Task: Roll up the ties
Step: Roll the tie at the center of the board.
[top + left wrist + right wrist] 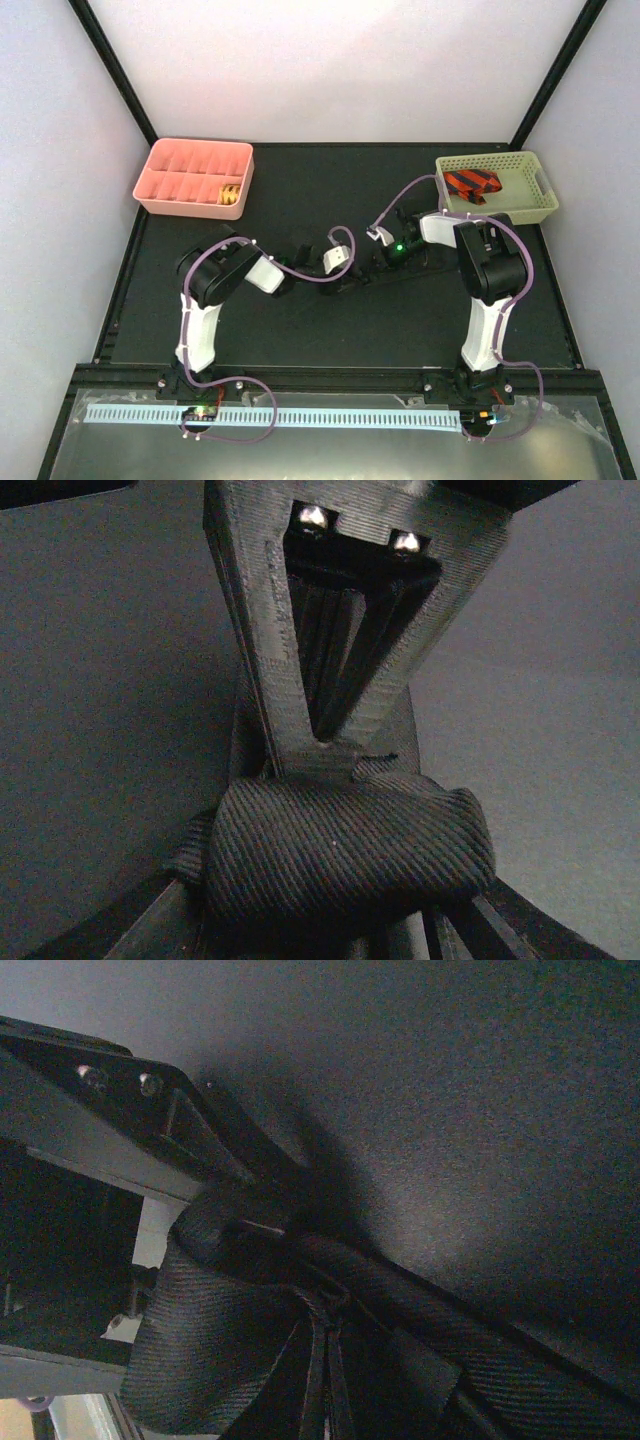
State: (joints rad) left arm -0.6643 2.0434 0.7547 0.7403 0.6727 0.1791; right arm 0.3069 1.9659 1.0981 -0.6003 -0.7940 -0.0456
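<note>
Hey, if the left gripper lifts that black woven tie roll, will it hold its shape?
Probably not: the black woven tie looks soft and floppy, its folds bulging in the left wrist view, so it would likely sag and unroll. Its ribbed weave suggests decent grip, not slipperiness.

Black tie (pixel 340 855) of matt, finely ribbed woven cloth, left gripper (pixel 316 762) of matt black plastic with layered ridges, tabletop (pixel 300 200) matt black and grainy, smooth pink plastic tray (pixel 165 207) at far left corner, perforated pale plastic basket (pixel 500 212) at far right.
</note>
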